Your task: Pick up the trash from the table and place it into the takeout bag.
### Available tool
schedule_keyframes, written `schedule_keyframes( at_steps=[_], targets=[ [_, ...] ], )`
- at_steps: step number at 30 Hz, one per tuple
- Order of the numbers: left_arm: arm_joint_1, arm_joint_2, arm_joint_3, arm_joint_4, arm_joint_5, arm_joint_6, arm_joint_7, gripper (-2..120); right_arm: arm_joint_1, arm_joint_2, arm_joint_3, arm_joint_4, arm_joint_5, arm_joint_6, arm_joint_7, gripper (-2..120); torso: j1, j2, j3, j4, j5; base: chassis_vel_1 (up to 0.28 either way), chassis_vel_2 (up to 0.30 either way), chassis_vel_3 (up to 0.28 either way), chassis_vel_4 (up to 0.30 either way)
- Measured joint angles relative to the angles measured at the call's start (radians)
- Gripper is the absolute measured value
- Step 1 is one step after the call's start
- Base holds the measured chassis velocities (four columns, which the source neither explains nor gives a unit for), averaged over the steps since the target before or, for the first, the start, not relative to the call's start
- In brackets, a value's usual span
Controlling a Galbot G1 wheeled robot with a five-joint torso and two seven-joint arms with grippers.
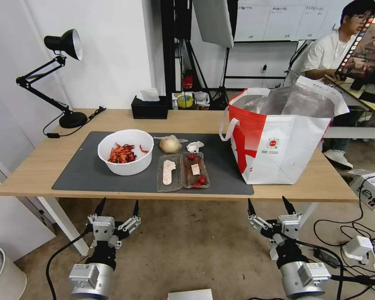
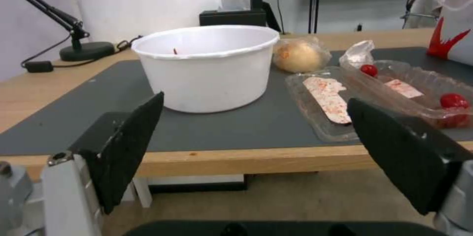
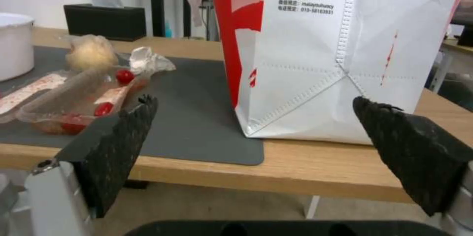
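On the dark mat of the light-wood table sits a white bowl of red crayfish shells. Beside it lie a clear hinged tray with cherry tomatoes, a beige wrapped ball and a crumpled white tissue. The white and red takeout bag stands open at the table's right. My left gripper hangs open just in front of the table's front edge, facing the bowl. My right gripper is open too, low in front of the bag.
A black desk lamp stands at the table's back left, with a black tissue box behind the mat. White table legs drop near my left arm. Cables and small boxes litter the floor at the right.
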Motion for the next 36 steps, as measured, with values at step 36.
schedule_keyframes(
  at_steps=[36],
  targets=[
    [-0.001, 0.004, -0.001, -0.003, -0.012, 0.011, -0.006, 100, 0.001, -0.008, 0.003, 0.003, 0.008, -0.010, 0.000, 100, 0.000, 0.000, 0.000, -0.0001, 0.0002, 0.000, 0.000, 0.000, 0.000]
  ],
)
